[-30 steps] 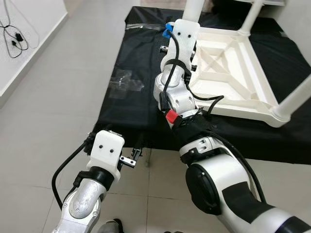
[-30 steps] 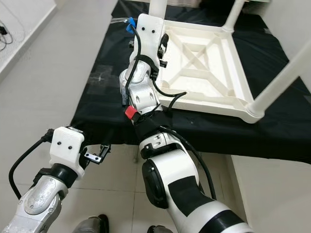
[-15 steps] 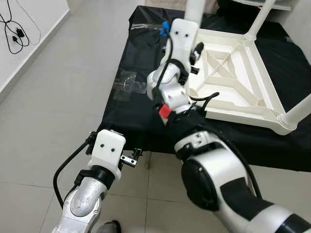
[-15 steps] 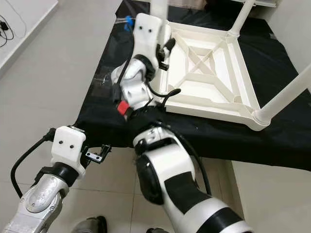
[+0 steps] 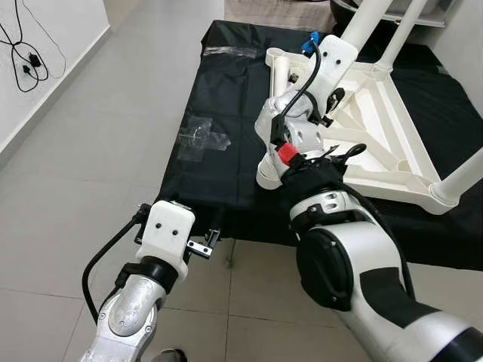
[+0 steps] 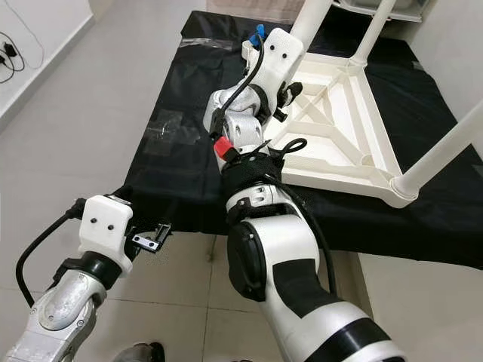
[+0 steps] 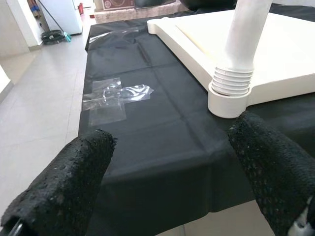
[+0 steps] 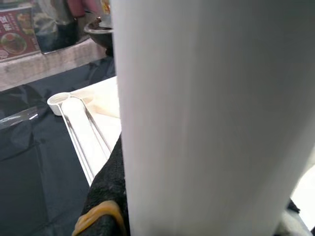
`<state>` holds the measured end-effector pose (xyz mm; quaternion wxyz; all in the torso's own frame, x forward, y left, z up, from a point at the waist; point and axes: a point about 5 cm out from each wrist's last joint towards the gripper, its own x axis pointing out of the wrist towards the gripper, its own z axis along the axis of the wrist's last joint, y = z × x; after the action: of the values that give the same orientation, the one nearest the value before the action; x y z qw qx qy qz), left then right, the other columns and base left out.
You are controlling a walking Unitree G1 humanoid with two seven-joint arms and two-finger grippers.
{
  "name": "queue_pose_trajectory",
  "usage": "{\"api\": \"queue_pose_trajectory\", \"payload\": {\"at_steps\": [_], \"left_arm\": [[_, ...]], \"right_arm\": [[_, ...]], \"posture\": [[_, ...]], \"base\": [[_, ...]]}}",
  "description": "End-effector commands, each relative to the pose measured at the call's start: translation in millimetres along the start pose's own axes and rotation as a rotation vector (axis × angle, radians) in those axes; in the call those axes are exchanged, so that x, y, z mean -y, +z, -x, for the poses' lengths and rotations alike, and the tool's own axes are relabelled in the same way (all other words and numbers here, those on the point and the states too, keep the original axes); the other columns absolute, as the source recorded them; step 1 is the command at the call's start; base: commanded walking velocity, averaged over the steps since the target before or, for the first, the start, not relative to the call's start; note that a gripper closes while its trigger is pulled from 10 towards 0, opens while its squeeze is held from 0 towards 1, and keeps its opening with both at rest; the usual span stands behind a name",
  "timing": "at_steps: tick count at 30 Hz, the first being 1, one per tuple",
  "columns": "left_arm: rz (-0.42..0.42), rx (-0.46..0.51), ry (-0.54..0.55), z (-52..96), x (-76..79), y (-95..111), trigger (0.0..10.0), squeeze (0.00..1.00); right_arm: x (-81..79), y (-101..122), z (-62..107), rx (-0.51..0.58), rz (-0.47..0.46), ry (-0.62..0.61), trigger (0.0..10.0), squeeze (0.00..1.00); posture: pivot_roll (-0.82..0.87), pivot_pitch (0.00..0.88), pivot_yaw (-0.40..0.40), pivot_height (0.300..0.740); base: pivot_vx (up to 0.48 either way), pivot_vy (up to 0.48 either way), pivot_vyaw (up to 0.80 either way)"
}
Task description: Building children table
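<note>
1. I see the white table [image 5: 377, 121] lying upside down on a black cloth [image 5: 219, 143], its legs pointing up.
2. My right gripper [image 5: 326, 90] reaches over the near corner of the table, and the right wrist view shows a white leg [image 8: 206, 113] right against a black finger [image 8: 106, 196], so I read it as clenched on that leg.
3. My left gripper [image 7: 172, 182] hangs low before the cloth's edge, fingers [image 7: 64, 182] spread wide, holding nothing.
4. Clear plastic wrap [image 5: 202, 134] lies crumpled on the cloth, apart from the table.
</note>
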<state>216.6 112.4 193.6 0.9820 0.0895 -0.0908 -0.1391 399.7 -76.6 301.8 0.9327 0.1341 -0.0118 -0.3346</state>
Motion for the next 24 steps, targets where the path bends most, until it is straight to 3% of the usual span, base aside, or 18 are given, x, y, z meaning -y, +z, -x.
{"api": "queue_pose_trajectory", "payload": {"at_steps": [1,6,19,24], "left_arm": [[-0.003,-0.013,-0.011,0.3,1.7,-4,10.0,0.0],[-0.004,-0.013,-0.01,0.2,1.5,-3,10.0,0.0],[-0.003,-0.013,-0.007,0.1,1.4,-3,10.0,0.0],[-0.004,-0.013,-0.007,-0.4,1.2,-4,10.0,0.0]], "right_arm": [[24.1,-75,-2.1,-0.213,0.222,-0.093,10.0,0.0],[15.4,-93,13.9,-0.191,0.29,0.032,10.0,0.0],[17.1,-90,14.3,-0.145,0.257,0.017,10.0,0.0],[21.9,-102,22.8,-0.09,0.281,0.074,10.0,0.0]], "posture": [[0.1,0.197,-0.094,0.74],[0.11,0.202,-0.093,0.74],[0.1,0.207,-0.095,0.74],[0.1,0.209,-0.094,0.74]], "base": [[0.0,0.0,0.0],[0.0,0.0,0.0],[0.0,0.0,0.0],[0.0,0.0,0.0]]}}
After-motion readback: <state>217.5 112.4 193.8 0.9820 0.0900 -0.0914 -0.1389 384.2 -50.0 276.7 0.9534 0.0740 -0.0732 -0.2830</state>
